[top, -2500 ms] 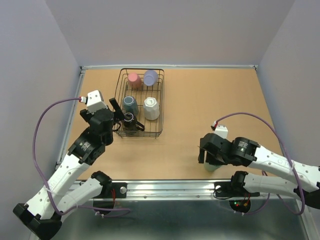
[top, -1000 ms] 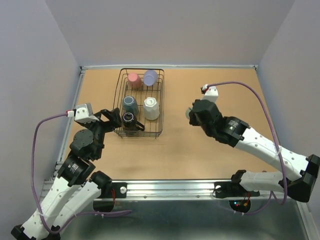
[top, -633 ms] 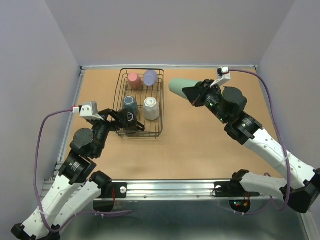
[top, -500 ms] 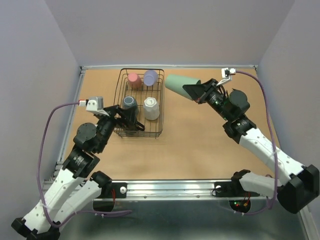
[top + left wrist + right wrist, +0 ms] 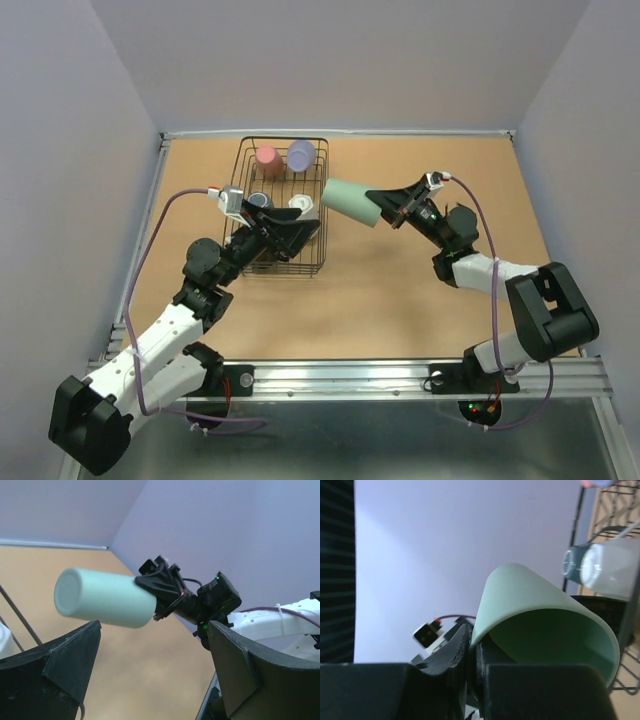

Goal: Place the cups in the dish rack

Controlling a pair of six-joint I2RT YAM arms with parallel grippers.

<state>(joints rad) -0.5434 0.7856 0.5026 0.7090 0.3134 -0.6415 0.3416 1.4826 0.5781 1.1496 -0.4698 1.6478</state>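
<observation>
1. The mint green cup [image 5: 350,201] is pinched by its rim in the right gripper [image 5: 388,204], one finger inside and one outside.
2. The cup is held on its side in the air, base pointed at the dish rack [image 5: 283,139], by the rack's right side.
3. The left gripper [image 5: 292,232] is spread wide, holds nothing, and is seen over the rack's near part.
4. A pink cup [image 5: 267,158] and a lavender cup [image 5: 300,154] are seen at the rack's far end.
</observation>
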